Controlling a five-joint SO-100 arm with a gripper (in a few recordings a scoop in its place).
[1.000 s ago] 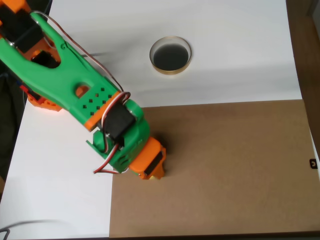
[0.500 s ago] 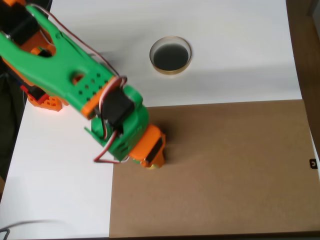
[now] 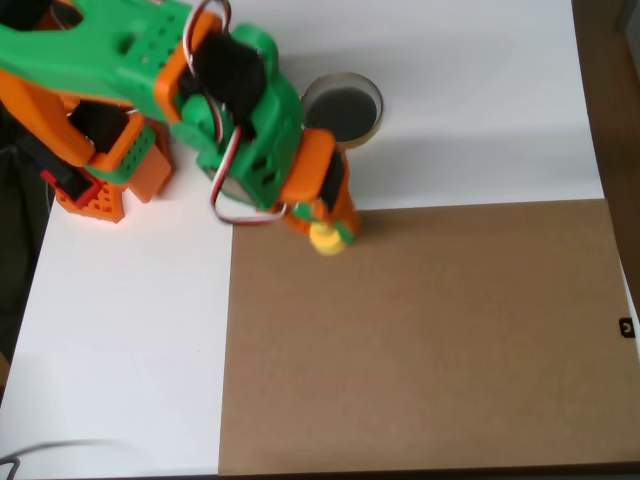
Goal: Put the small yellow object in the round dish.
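**Yellow piece held up, dish right next door**

Pincer point(image 3: 330, 232) on the green-and-orange plastic arm was clamped on the small bright yellow plastic piece point(image 3: 327, 239), which peeked out below the orange fingertips in the overhead view. It sat over the top edge of the brown cardboard-looking sheet point(image 3: 420, 330), near the shallow round dish with the cream rim and dark inside point(image 3: 352, 104) but not over it; part of the dish rim was hidden behind the arm.

My take on doing this step right: swing the piece up and slightly right in that view until it's centred over the dark middle, come down low, then let go. It's tiny and rounded, so dropping from height would probably make it bounce or roll out over the shallow rim.

Surface-wise, the white tabletop point(image 3: 480, 90) carried the dish, with the brown sheet covering the lower right. Darker wood-coloured surface showed along the right edge point(image 3: 620, 120), and light was even.
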